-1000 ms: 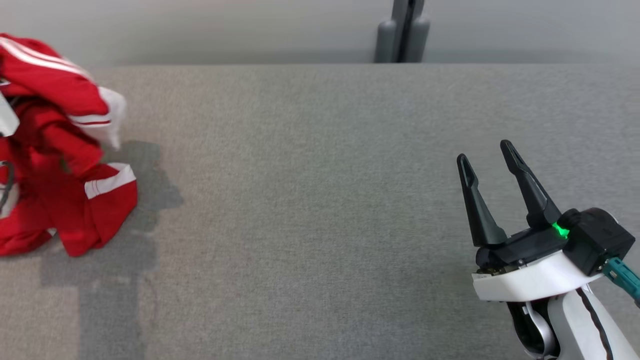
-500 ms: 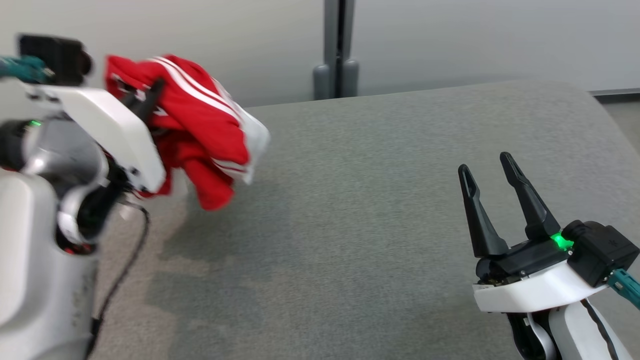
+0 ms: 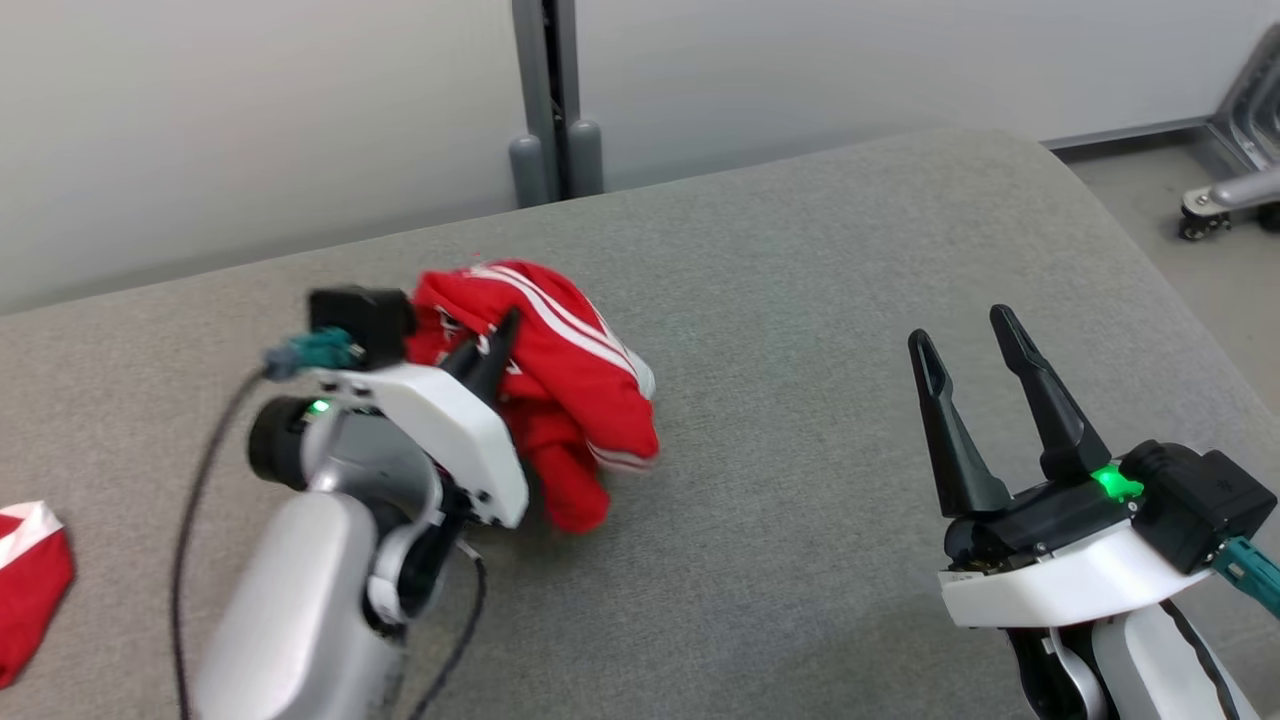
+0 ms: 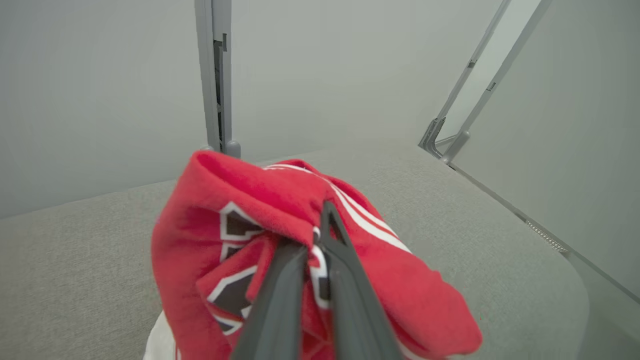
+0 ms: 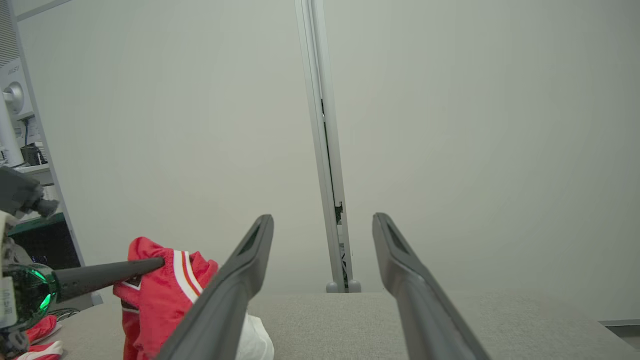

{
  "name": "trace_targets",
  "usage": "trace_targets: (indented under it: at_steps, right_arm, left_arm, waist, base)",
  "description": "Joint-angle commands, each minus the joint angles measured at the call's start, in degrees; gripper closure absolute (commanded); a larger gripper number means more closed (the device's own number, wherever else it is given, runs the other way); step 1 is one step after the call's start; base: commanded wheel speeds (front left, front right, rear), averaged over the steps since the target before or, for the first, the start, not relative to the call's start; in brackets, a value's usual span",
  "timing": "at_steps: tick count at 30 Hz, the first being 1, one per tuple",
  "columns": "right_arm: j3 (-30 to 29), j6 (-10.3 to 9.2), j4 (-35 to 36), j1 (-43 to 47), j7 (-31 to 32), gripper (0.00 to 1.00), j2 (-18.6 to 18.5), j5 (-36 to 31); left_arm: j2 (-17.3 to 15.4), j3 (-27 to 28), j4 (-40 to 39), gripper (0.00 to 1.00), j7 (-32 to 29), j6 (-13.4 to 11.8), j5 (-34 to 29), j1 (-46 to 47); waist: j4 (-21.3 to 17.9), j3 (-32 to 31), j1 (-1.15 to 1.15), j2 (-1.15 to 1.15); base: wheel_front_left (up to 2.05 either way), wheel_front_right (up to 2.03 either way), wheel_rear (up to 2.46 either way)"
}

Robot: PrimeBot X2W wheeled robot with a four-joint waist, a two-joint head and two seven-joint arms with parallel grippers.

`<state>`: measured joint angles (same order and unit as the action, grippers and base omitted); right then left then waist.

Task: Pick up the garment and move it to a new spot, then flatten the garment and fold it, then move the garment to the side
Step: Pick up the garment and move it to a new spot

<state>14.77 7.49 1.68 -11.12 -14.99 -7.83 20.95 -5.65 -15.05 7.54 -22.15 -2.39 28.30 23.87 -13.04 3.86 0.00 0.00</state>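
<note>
The garment (image 3: 570,390) is a bunched red jersey with white stripes. It hangs from my left gripper (image 3: 495,350), which is shut on its upper folds over the middle-left of the grey table (image 3: 800,300). Its lower end hangs close to the tabletop; contact cannot be told. In the left wrist view the fingers (image 4: 345,280) pinch the red cloth (image 4: 240,200), which shows a black and white print. My right gripper (image 3: 965,340) stands open and empty at the lower right, well apart from the garment. In the right wrist view its gripper (image 5: 322,220) points at the wall, with the garment (image 5: 155,295) at the lower left.
Another red and white cloth (image 3: 25,580) lies at the table's left edge. A grey post (image 3: 545,100) stands behind the table against the wall. A wheeled metal stand (image 3: 1230,190) is on the floor past the rounded right end of the table.
The head camera has swung, shifting the whole picture. My left gripper has lifted the garment off the pile at the left and carried it toward the table's middle, closer to the right gripper.
</note>
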Motion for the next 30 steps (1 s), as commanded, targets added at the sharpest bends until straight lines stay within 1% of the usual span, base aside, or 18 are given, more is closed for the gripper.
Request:
trace_targets:
  at_steps: [1,4,9,10,11,12,17,23,27,30]
  right_arm:
    - [-0.1,0.01,0.2,-0.3,-0.3,0.0,-0.2,0.3]
    - [-0.3,0.01,0.2,-0.4,-0.3,0.0,-0.1,0.1]
    - [-0.4,0.01,0.0,-0.5,-0.3,0.0,-0.1,-0.2]
    - [-0.4,0.01,-0.1,-0.5,-0.3,0.0,-0.1,-0.2]
    - [-0.4,0.01,-0.2,-0.6,-0.3,0.0,0.0,-0.3]
    - [-0.5,0.01,-0.4,-0.5,-0.3,0.0,0.0,-0.5]
    - [-0.7,0.01,-1.1,0.5,-0.3,0.0,-0.3,-0.9]
    - [-1.4,0.01,-1.2,0.7,-0.3,0.0,-0.6,-1.1]
    - [-2.2,0.01,-0.8,1.6,-0.3,0.0,-0.7,-1.3]
    - [-2.1,0.01,-0.1,2.2,-0.3,0.0,-1.0,-1.0]
  left_arm:
    - [0.1,-0.9,1.2,1.0,1.7,0.4,-1.2,-0.5]
    - [0.9,-4.2,5.5,1.0,5.3,1.0,-3.4,-1.3]
    - [1.8,-8.4,12.8,1.0,9.9,1.7,-5.0,-1.1]
    - [1.9,-9.0,14.3,0.84,10.5,1.8,-5.0,-1.1]
    - [2.0,-9.6,15.6,0.58,11.1,1.9,-4.9,-0.9]
    - [2.3,-10.7,17.6,0.0,12.1,2.2,-4.3,-0.4]
    - [2.5,-12.0,19.8,0.0,14.8,2.8,-3.0,1.2]
    - [1.5,-11.4,18.1,0.0,15.7,2.7,-2.7,2.2]
    - [-0.4,-10.1,13.4,0.0,16.1,1.5,-2.9,1.4]
    - [-2.9,-9.0,8.9,0.0,16.9,0.0,-4.2,0.2]
  waist:
    - [-0.8,0.5,0.0,0.0]
    - [-1.5,1.0,0.0,0.0]
    - [-1.9,1.5,0.0,0.0]
    - [-2.0,1.6,0.0,0.0]
    - [-2.0,1.6,0.0,0.0]
    - [-1.9,1.6,0.0,0.0]
    - [-0.8,0.6,0.0,0.0]
    - [0.6,-0.9,0.0,0.0]
    - [2.2,-1.8,0.0,0.0]
    - [3.4,-2.2,0.0,0.0]
  base:
    - [0.0,0.0,0.0]
    - [0.0,0.0,0.0]
    - [0.0,0.0,0.0]
    - [0.0,0.0,0.0]
    - [0.0,0.0,0.0]
    - [0.0,0.0,0.0]
    - [0.0,0.0,0.0]
    - [0.0,0.0,0.0]
    - [0.0,0.0,0.0]
    - [0.0,0.0,0.0]
